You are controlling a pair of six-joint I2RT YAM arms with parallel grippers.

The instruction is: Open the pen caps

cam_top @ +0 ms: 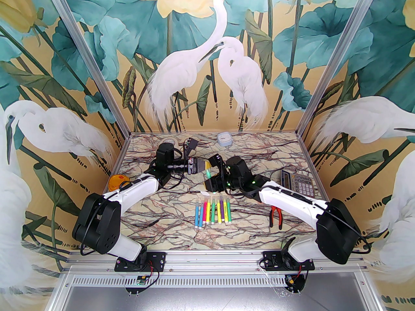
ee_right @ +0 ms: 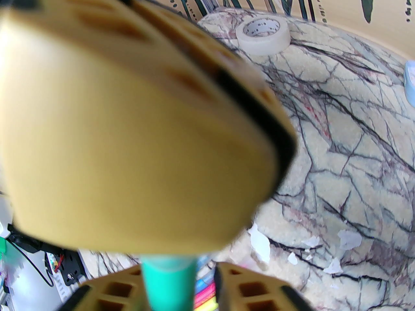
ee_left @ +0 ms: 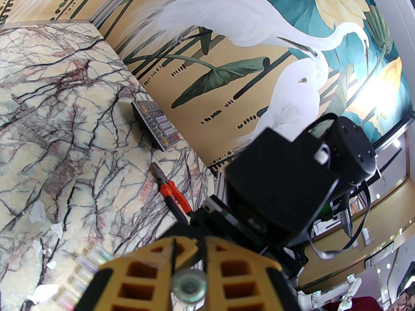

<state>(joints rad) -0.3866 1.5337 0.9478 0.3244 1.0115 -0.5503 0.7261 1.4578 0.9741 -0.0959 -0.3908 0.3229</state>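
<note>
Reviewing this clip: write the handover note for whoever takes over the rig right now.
Left gripper: jaws shut on the cap of the teal marker.
Right gripper: jaws around that marker's barrel; a gap shows on one side, so grip unclear.
The other markers lie in a row on the table, seemingly capped.
Done: no cap visibly off.
To do: pull this cap off, then the rest.
</note>
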